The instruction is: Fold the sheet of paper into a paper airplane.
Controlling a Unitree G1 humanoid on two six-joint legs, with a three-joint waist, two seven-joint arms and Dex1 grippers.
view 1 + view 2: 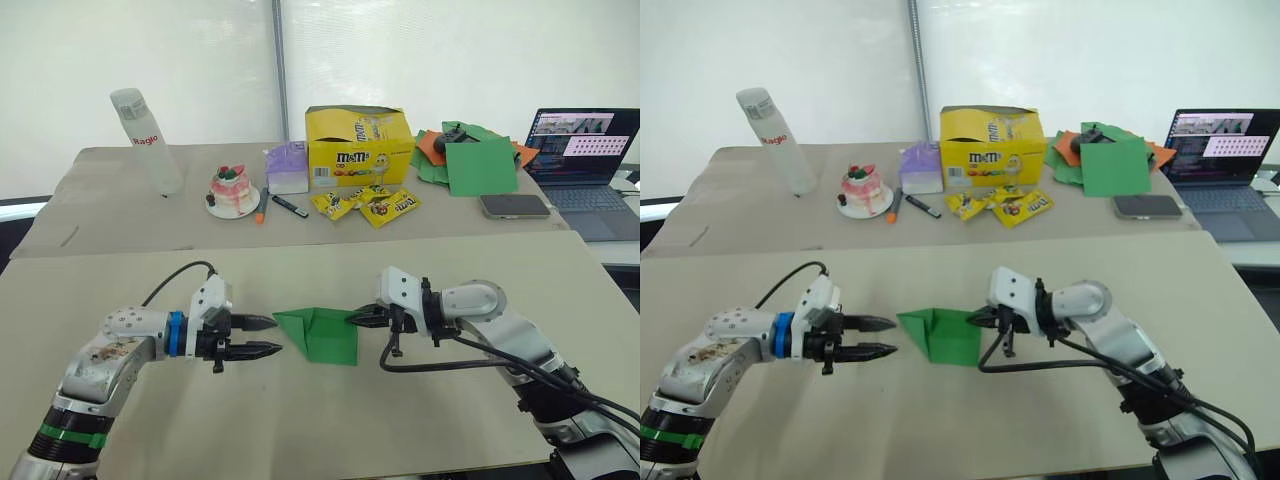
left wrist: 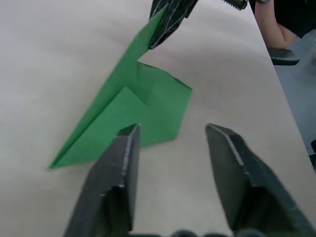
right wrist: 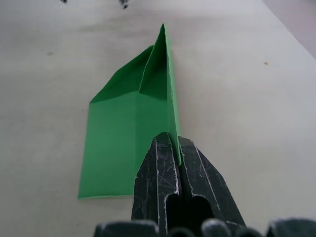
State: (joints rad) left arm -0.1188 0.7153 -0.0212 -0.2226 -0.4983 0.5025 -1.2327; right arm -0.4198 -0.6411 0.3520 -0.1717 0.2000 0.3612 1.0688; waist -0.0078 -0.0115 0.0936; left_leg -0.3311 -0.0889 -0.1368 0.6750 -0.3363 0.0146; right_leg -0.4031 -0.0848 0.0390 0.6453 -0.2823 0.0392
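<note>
The sheet of paper (image 1: 322, 332) is bright green, partly folded into a pointed wedge, and lies on the near tan table between both arms. Its nose points toward my left gripper (image 1: 272, 336). That gripper is open, its black fingers (image 2: 121, 163) just short of the paper's tip, touching nothing. My right gripper (image 1: 358, 318) is shut on the paper's raised rear flap (image 3: 168, 113), pinching the fold upright while the rest of the sheet (image 3: 123, 143) stays flat on the table.
The far table holds a white bottle (image 1: 147, 140), a small cake (image 1: 233, 190), a yellow M&M's box (image 1: 358, 146) with candy packets, a pile of orange and green papers (image 1: 470, 155), a phone (image 1: 514, 206) and a laptop (image 1: 585, 160).
</note>
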